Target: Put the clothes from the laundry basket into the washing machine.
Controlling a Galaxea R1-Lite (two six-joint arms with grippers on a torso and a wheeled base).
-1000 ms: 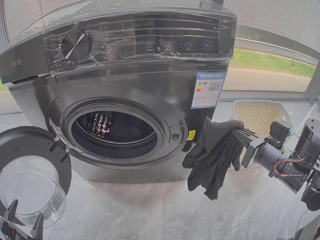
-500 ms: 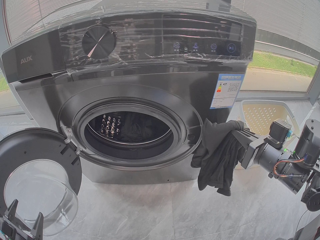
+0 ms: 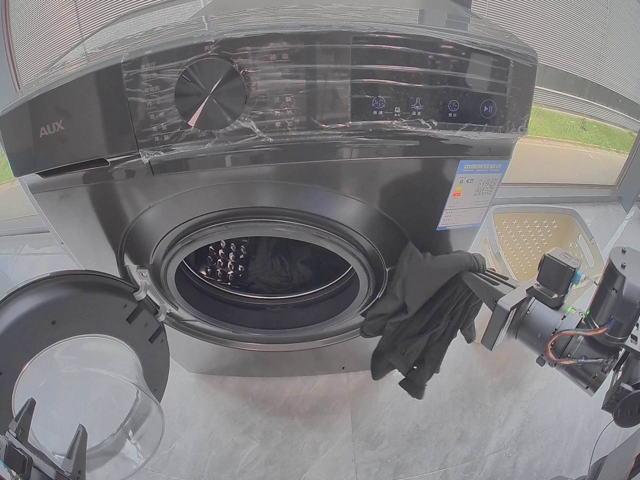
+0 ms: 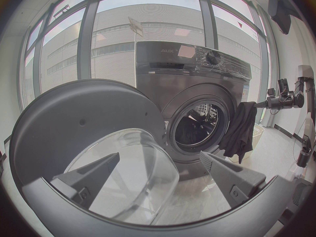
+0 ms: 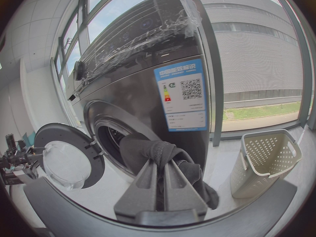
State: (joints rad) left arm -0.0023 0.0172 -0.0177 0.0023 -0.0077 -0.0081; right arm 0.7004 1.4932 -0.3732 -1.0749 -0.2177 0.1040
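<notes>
A dark grey washing machine (image 3: 267, 135) stands in front of me with its round door (image 3: 73, 341) swung open to the left. Dark clothes lie inside the drum (image 3: 267, 275). My right gripper (image 3: 477, 276) is shut on a black garment (image 3: 420, 315) that hangs just right of the drum opening, above the floor. In the right wrist view the black garment (image 5: 154, 152) is pinched between the fingers (image 5: 144, 181). The beige laundry basket (image 3: 540, 241) stands right of the machine. My left gripper (image 3: 47, 431) is open, low at the left by the door.
Pale marble floor (image 3: 280, 421) spreads in front of the machine. Large windows run behind and to the right. The open door's clear bowl (image 4: 131, 175) sits close before my left gripper (image 4: 161, 178).
The head camera has shifted, so the machine sits further right and larger in the picture. The garment has swung closer to the drum opening's right edge.
</notes>
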